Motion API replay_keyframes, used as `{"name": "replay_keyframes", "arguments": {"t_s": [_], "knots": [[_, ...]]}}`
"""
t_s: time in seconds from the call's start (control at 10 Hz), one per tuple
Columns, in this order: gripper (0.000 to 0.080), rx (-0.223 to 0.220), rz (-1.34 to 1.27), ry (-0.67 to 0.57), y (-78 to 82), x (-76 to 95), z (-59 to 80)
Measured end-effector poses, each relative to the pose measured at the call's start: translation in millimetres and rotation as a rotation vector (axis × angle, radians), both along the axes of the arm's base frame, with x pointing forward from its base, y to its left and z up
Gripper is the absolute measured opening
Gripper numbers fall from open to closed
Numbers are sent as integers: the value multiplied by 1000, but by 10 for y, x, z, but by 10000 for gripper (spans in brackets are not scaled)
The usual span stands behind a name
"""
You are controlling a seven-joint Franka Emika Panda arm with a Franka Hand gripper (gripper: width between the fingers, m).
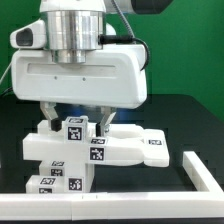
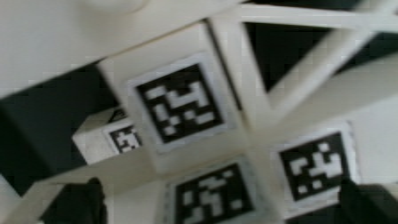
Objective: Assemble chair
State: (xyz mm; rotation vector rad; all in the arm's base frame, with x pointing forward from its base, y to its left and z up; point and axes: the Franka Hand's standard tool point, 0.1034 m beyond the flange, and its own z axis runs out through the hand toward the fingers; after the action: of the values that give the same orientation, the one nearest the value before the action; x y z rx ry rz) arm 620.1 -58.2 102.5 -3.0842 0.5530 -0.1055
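Note:
The chair parts are matte white tagged pieces grouped in the middle of the black table. Stacked blocky bars (image 1: 58,160) sit at the exterior view's left, with a tagged block (image 1: 73,127) rising on top. A flat slab (image 1: 150,146) reaches toward the exterior view's right. My gripper (image 1: 74,118) hangs straight over the top block, its fingers wide apart on either side of it. In the wrist view a tagged slab (image 2: 183,100), a small cube (image 2: 111,140) and further tagged pieces (image 2: 317,165) fill the space between the dark fingers (image 2: 75,200). The gripper (image 2: 228,205) is open.
A long thin white rail (image 1: 205,172) without tags runs along the exterior view's right and turns along the front edge (image 1: 110,203). A green wall stands behind the black table (image 1: 190,120).

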Motion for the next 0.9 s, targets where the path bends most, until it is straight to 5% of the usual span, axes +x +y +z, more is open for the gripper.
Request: {"name": "replay_keyframes", "arguments": {"t_s": [0.1, 0.2, 0.3, 0.5, 0.9], "knots": [[649, -6, 44, -3, -12, -7, -13], [524, -6, 44, -4, -14, -3, -8], [524, -5, 26, -4, -14, -3, -9], [280, 0, -38, -5, -12, -3, -10], [281, 23, -342, -8, 3, 5, -11]]}}
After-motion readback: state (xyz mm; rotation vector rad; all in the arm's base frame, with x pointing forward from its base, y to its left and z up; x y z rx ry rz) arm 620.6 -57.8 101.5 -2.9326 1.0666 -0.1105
